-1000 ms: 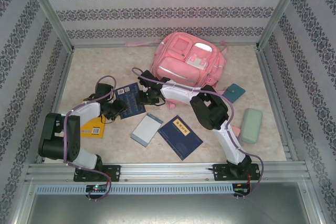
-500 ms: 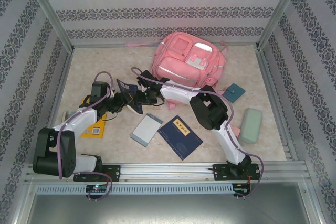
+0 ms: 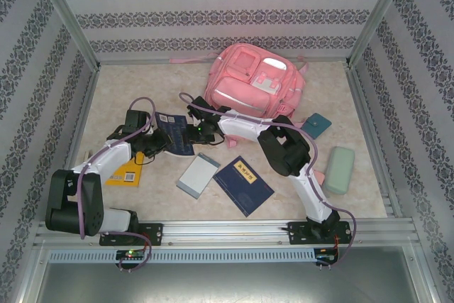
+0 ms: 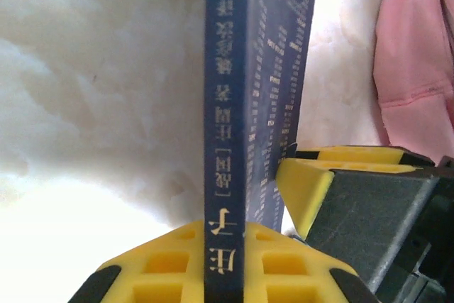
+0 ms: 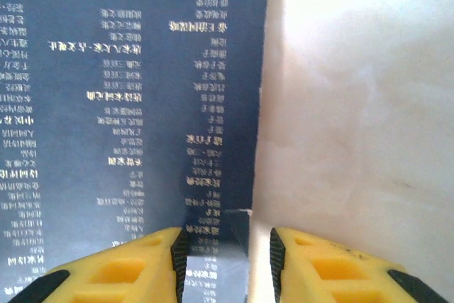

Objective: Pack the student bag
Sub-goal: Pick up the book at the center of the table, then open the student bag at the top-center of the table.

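Note:
The pink student bag (image 3: 255, 79) lies at the back of the table, and its fabric shows at the right edge in the left wrist view (image 4: 418, 69). In front of it to the left, a dark blue book (image 3: 172, 133) sits between the two grippers. My left gripper (image 3: 152, 143) is shut on the book's spine edge (image 4: 227, 104), which runs straight up between its yellow fingers (image 4: 163, 267). My right gripper (image 3: 193, 129) stands open around the book's opposite edge (image 5: 213, 196), with a gap to its right pad (image 5: 278, 257).
Near the front lie a second dark blue book (image 3: 243, 184), a grey-white notebook (image 3: 197, 175) and a yellow book (image 3: 126, 172). A teal case (image 3: 316, 125) and a pale green pencil case (image 3: 339, 169) lie at the right. Patterned walls enclose the table.
My left arm swung in and its gripper closed on the blue book's spine edge. The book tipped up, then settled lower. My right gripper's jaws widened slightly at the book's side edge.

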You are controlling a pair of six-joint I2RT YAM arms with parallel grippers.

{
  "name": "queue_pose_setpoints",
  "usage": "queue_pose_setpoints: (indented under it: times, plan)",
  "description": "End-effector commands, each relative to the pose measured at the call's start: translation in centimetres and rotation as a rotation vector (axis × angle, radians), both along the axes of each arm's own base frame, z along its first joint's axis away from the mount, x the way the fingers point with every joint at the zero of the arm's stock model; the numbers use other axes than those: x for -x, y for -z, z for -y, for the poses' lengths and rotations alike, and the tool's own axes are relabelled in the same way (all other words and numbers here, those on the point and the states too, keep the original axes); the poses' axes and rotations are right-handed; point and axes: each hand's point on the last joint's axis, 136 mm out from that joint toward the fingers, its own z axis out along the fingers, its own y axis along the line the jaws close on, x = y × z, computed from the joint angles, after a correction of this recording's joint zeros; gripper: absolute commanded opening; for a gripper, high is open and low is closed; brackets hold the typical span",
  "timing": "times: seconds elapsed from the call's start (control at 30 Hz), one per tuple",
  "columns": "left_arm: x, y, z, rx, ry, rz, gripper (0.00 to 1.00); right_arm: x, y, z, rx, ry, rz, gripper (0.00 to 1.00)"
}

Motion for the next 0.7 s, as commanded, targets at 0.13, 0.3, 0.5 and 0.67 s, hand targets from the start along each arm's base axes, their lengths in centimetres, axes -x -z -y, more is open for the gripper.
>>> queue_pose_setpoints:
  times: [0.13,0.3,0.5,0.67]
  plan:
    - [-0.1,-1.7,0.1,-0.001,0.014,0.048,0.00,-3.5,-8.6,5.7,0.113,-0.017,0.311,0.49]
    - [-0.5,-3.4,0.6,0.031,0.018,0.098,0.00,-6.5,-10.0,12.1,0.377,-0.102,0.546,0.50]
    - [-0.6,-4.9,0.7,0.048,0.006,0.135,0.00,-8.5,-7.9,16.1,0.541,-0.243,0.573,0.53]
    - [-0.5,-5.3,0.7,0.049,0.005,0.133,0.00,-9.2,-5.4,16.2,0.562,-0.322,0.506,0.57]
